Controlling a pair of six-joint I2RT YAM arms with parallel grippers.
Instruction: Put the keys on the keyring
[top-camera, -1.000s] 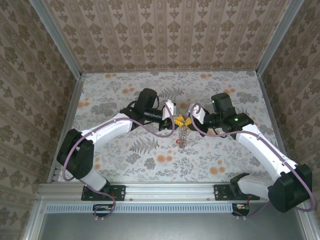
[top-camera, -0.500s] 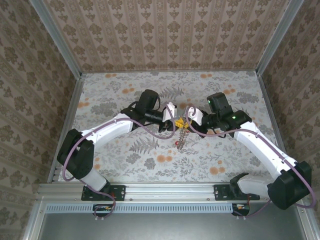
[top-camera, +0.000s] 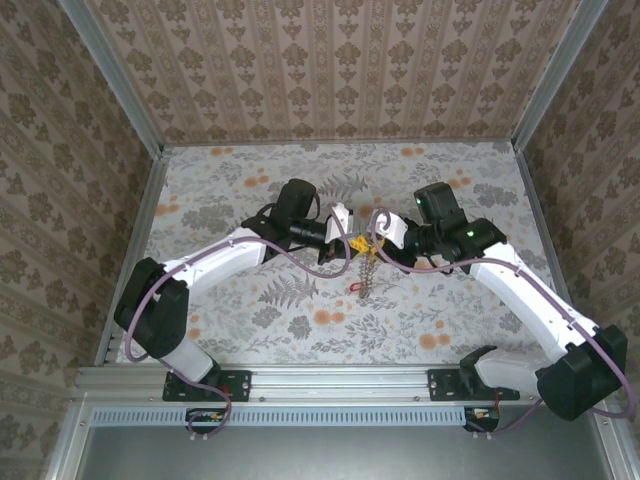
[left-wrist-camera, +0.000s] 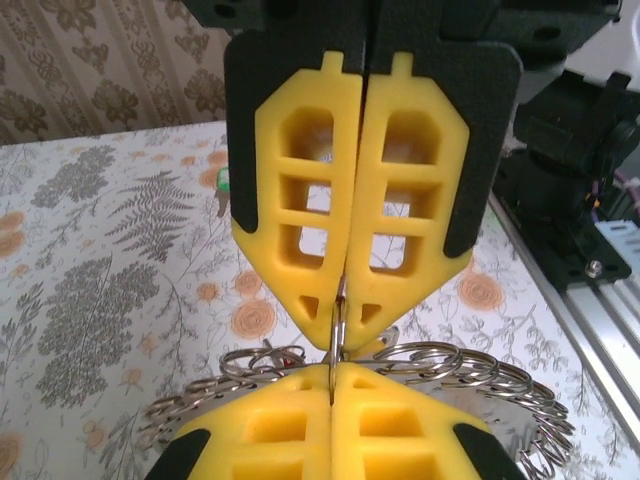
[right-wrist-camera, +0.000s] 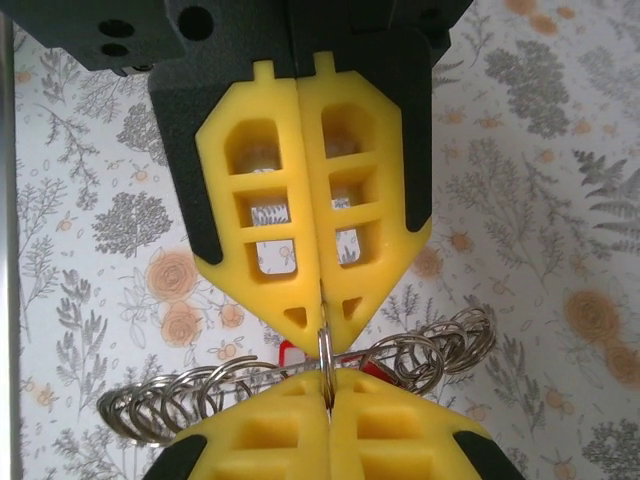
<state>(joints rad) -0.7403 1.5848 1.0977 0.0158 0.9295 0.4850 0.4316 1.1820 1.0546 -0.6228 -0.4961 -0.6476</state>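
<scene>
The keyring (top-camera: 367, 268) is a chain of silvery rings hanging between my two grippers above the middle of the table. A red-headed key (top-camera: 358, 288) dangles at its lower end. My left gripper (top-camera: 352, 243) and right gripper (top-camera: 375, 243) meet tip to tip. In the left wrist view my left gripper (left-wrist-camera: 333, 372) is shut on one ring (left-wrist-camera: 338, 335), and the right gripper (left-wrist-camera: 346, 318) pinches the same ring from above. In the right wrist view the right gripper (right-wrist-camera: 326, 385) and left gripper (right-wrist-camera: 320, 300) clamp that ring (right-wrist-camera: 325, 350), with the red key (right-wrist-camera: 288, 352) behind it.
The floral tabletop (top-camera: 250, 190) lies below, with patterned walls on three sides. A metal rail (top-camera: 340, 385) runs along the near edge by the arm bases. Purple cables (top-camera: 300, 262) loop beside both wrists.
The right arm has shifted slightly left, with its fingertips against the left gripper's. The left gripper has closed on the ring. The hanging chain has swung slightly.
</scene>
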